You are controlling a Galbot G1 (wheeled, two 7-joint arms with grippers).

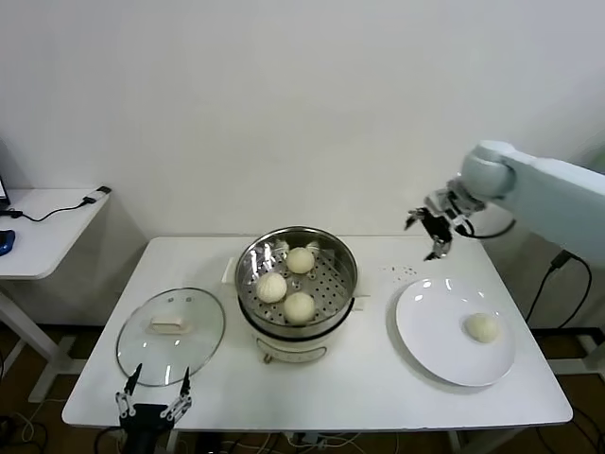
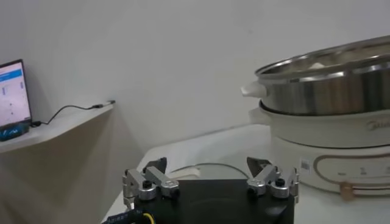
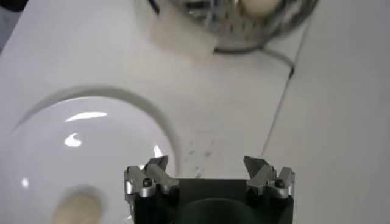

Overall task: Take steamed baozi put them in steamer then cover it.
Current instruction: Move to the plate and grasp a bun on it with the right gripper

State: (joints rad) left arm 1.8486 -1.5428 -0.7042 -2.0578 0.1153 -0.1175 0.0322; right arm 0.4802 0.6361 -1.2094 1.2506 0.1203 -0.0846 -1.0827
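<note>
The steamer (image 1: 296,318) stands mid-table with three baozi on its perforated tray: one at the back (image 1: 301,260), one at the left (image 1: 271,287), one at the front (image 1: 300,306). A fourth baozi (image 1: 483,327) lies on the white plate (image 1: 430,331); it also shows in the right wrist view (image 3: 76,209). The glass cover (image 1: 171,336) lies flat on the table left of the steamer. My right gripper (image 1: 435,231) is open and empty, held high above the table behind the plate. My left gripper (image 1: 153,397) is open and empty at the table's front edge, just before the cover.
A side desk (image 1: 47,227) with a cable stands at the far left. A wall runs behind the table. The steamer's side (image 2: 329,91) fills the right of the left wrist view. The plate rim (image 3: 122,103) shows in the right wrist view.
</note>
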